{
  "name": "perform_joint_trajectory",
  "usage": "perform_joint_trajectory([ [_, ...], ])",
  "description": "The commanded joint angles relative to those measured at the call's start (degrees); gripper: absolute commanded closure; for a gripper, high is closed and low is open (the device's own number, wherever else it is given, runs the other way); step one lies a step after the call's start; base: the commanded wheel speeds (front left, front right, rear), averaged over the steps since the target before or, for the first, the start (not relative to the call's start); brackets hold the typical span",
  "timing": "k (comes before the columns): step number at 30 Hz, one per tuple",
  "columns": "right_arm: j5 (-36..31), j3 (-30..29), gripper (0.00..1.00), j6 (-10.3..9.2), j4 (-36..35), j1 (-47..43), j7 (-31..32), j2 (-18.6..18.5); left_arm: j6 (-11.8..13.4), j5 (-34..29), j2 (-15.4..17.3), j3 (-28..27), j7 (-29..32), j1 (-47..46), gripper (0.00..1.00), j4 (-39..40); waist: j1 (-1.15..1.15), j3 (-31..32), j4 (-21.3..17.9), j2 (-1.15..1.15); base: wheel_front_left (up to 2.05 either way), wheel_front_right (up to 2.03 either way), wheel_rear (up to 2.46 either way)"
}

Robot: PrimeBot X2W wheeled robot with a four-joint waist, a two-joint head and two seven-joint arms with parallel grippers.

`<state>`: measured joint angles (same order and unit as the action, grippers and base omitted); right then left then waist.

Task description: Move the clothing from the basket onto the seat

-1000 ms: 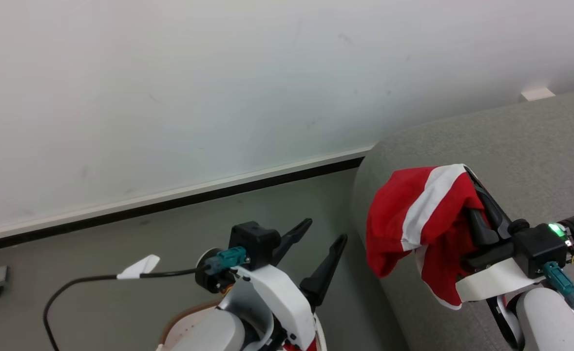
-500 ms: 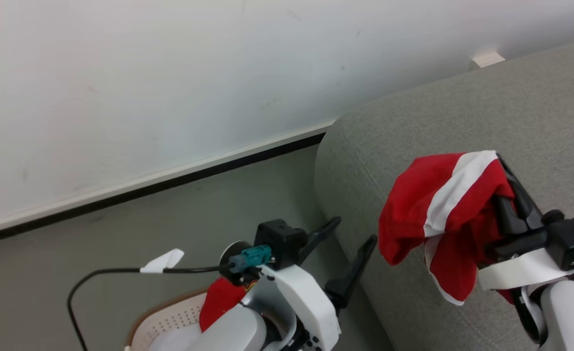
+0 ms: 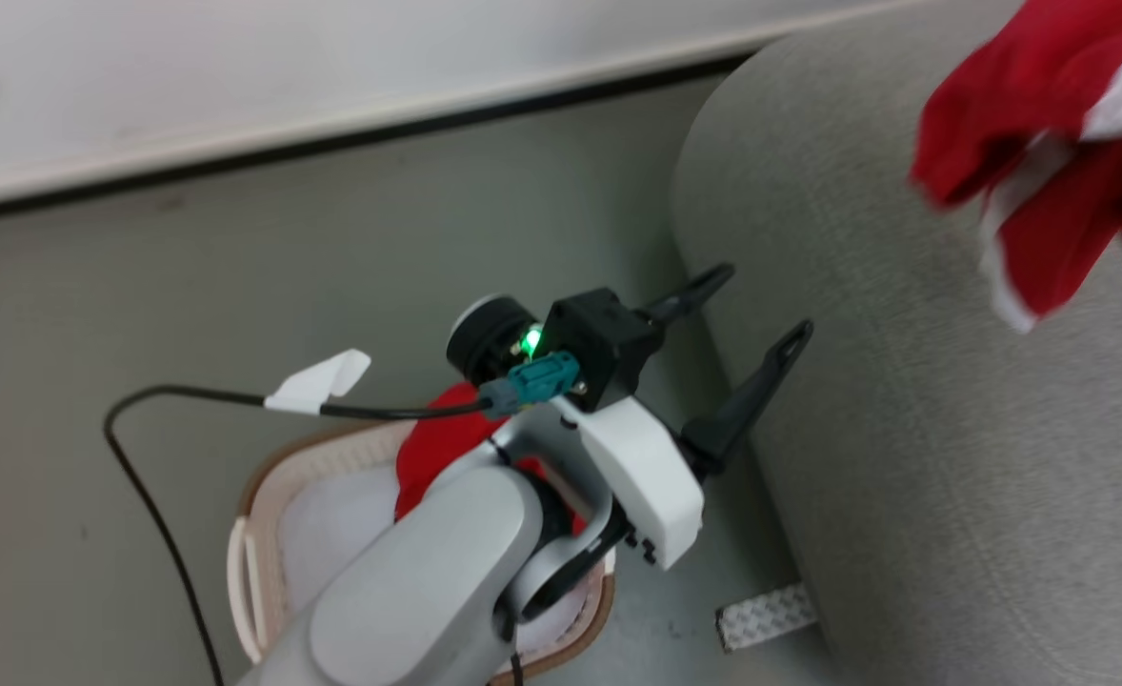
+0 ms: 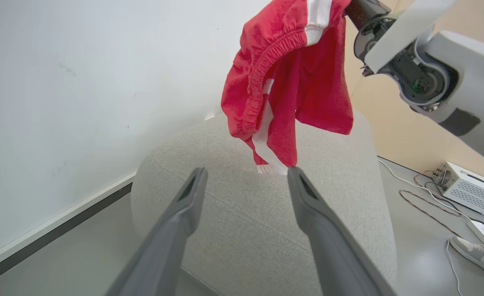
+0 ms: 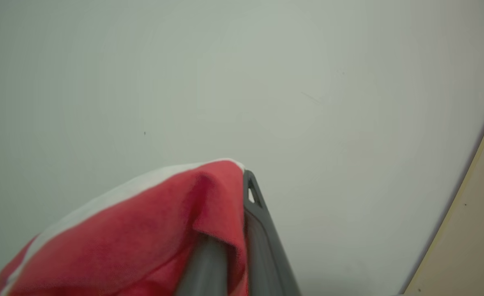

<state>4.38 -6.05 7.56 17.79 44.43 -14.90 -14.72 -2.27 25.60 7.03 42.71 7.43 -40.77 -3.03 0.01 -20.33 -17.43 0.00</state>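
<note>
One garment (image 3: pixel 1047 162) hangs from the right claw (image 5: pixel 238 213), whose fingers are pinched shut on a fold beside the white stripe. It dangles over the seat (image 3: pixel 904 429) at 2 o'clock in the head view. It looks light, limp and unbreakable, likely to slide out of a shallow pinch, so a bunched fold or the elastic edge seems the best hold. Its long axis runs vertically, with the loose striped hem pointing down at the cushion. More red cloth (image 3: pixel 428 448) lies in the basket (image 3: pixel 261 481) at 7 o'clock, partly under the left forearm (image 3: pixel 428 591). The left claw (image 3: pixel 761 305) is spread wide and empty, pointing toward 1 o'clock beside the seat's edge.
</note>
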Motion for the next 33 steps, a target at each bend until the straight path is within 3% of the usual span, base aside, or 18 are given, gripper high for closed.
perform_joint_trajectory([
  [1,-0.04,-1.97,1.00,-0.14,1.34,3.51,0.29,-1.55,-0.16,-1.33,0.17,-0.08,-0.15,-1.83,0.00,0.22,-0.01,-8.40,4.76,0.00,0.00,0.00,0.00],
  [6,1.81,-11.77,1.00,-0.14,8.97,15.10,3.02,-6.05,-1.01,-2.61,-0.58,0.39,-1.12,-5.90,0.00,-0.13,-0.01,-13.52,7.89,0.00,0.00,0.00,0.00],
  [11,-4.79,-19.21,1.00,-0.14,17.45,20.11,3.99,-10.63,-1.21,-3.45,-1.22,1.69,-2.64,-7.03,0.00,-1.41,-0.01,-15.34,10.38,0.00,0.00,0.00,0.00],
  [18,-16.26,-31.31,0.98,-0.14,29.10,14.14,2.42,-8.89,-1.44,-2.12,-1.97,2.76,-4.48,-5.60,0.00,-4.16,-0.01,-12.55,12.10,0.00,0.00,0.00,0.00],
  [19,-17.77,-32.70,0.88,-0.14,30.11,13.03,2.06,-8.30,-1.34,-1.85,-2.04,2.85,-4.50,-5.27,0.00,-4.48,-0.01,-11.94,12.15,0.00,0.00,0.00,0.00],
  [20,-19.28,-33.99,0.63,-0.14,31.09,11.96,1.83,-7.58,-1.29,-1.64,-2.04,2.95,-4.57,-5.03,0.00,-4.76,-0.01,-11.35,12.13,0.00,0.00,0.00,0.00],
  [21,-20.62,-34.85,0.10,-0.14,31.72,11.02,1.47,-6.72,-1.21,-1.44,-1.97,2.97,-4.59,-4.82,0.00,-5.02,-0.01,-10.84,12.07,0.00,0.00,0.00,0.00],
  [22,-21.89,-35.43,0.00,-0.14,32.43,10.06,1.21,-5.76,-1.13,-1.26,-1.82,2.96,-4.70,-4.58,0.00,-5.30,-0.01,-10.20,11.95,0.00,0.00,0.00,0.00],
  [28,-24.44,-34.00,0.00,-0.14,33.54,4.31,-0.24,-0.68,-0.15,-0.36,-0.82,2.12,-5.44,-2.44,0.00,-6.35,-0.01,-5.88,9.93,0.00,0.00,0.00,0.00],
  [33,-22.56,-30.51,0.00,-0.14,28.28,-3.44,-0.28,3.87,1.17,1.30,1.01,0.83,-6.37,1.30,0.00,-6.58,-0.01,-1.42,8.14,0.00,0.00,0.00,0.00],
])
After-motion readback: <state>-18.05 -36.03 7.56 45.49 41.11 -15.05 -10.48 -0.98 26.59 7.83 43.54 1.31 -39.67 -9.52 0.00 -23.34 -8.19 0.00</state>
